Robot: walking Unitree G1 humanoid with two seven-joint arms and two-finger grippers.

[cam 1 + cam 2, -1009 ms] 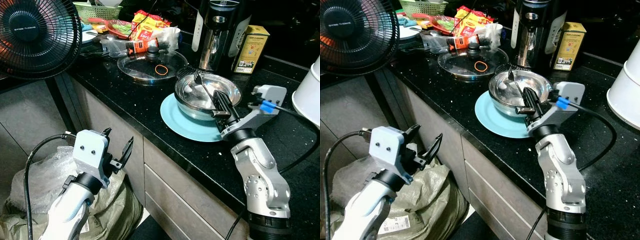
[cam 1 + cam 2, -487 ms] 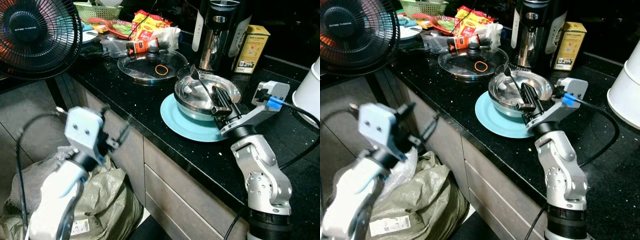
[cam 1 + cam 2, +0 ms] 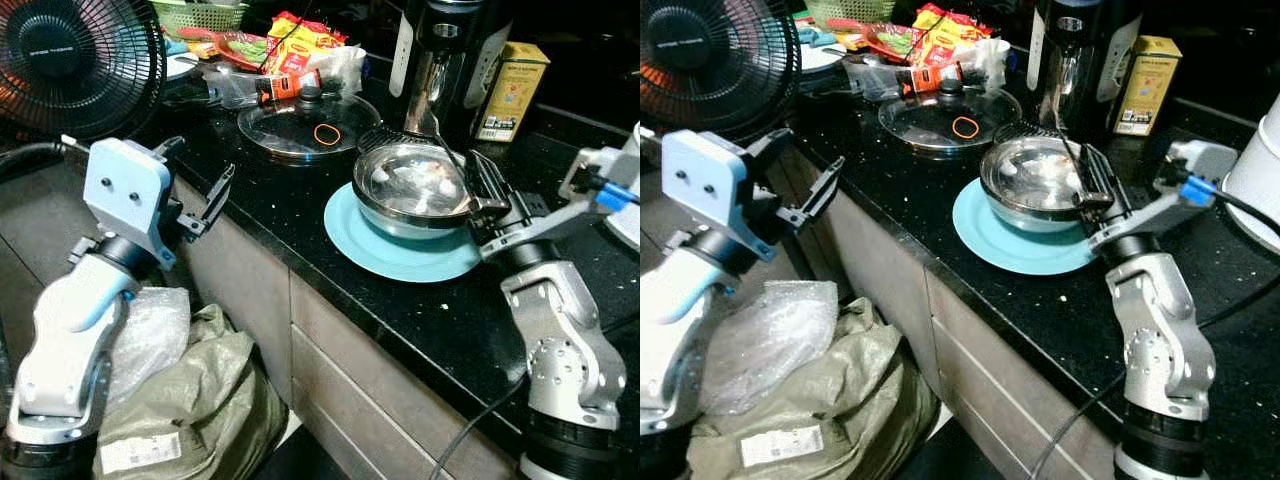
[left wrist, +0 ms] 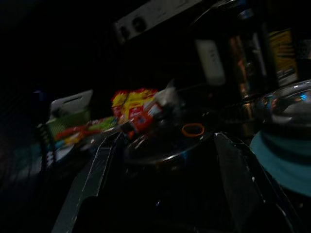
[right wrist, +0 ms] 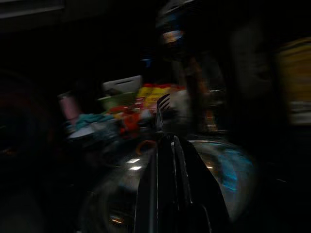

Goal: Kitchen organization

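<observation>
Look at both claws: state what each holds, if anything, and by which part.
The right claw is shut on the fork, gripping its handle end over the steel bowl. The left claw is open, holding nothing.

Steel bowl point(image 3: 412, 188) upright on blue plate point(image 3: 400, 255), fork point(image 3: 437, 125) inside.

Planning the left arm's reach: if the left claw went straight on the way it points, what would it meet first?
Probably the glass lid with the orange band on it; the left claw is open, over the counter edge, pointing at it. Depth is unclear.
</observation>
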